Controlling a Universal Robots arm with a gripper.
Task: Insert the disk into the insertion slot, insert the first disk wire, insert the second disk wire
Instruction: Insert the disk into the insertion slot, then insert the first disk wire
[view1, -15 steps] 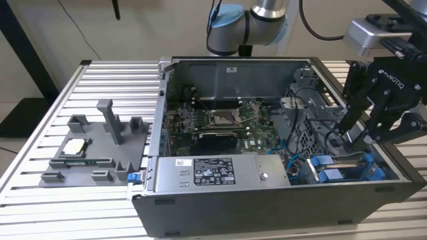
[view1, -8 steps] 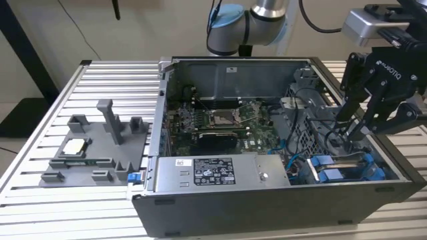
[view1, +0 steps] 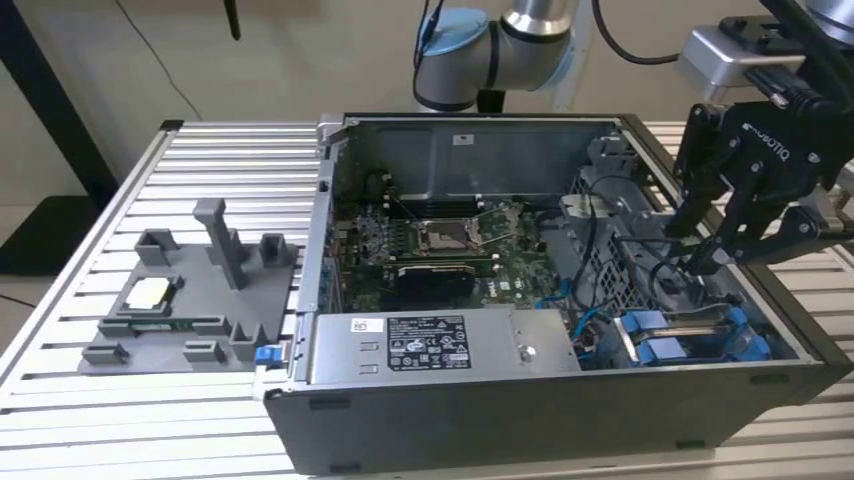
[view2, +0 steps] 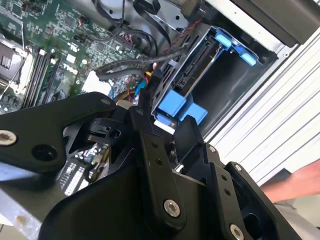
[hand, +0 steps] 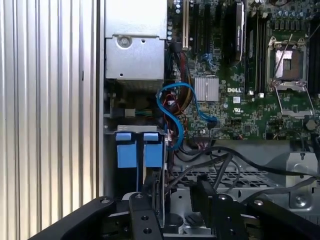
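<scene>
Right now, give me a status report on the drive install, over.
Gripper above the case, near the disk. Disk looks seated in the insertion slot. Black cables crowd close by.

Soft, even indoor light, perhaps from overhead; the computer case (view1: 534, 410) is shadowed inside, the slatted table (view1: 200, 150) beside it brightly washed.
</scene>
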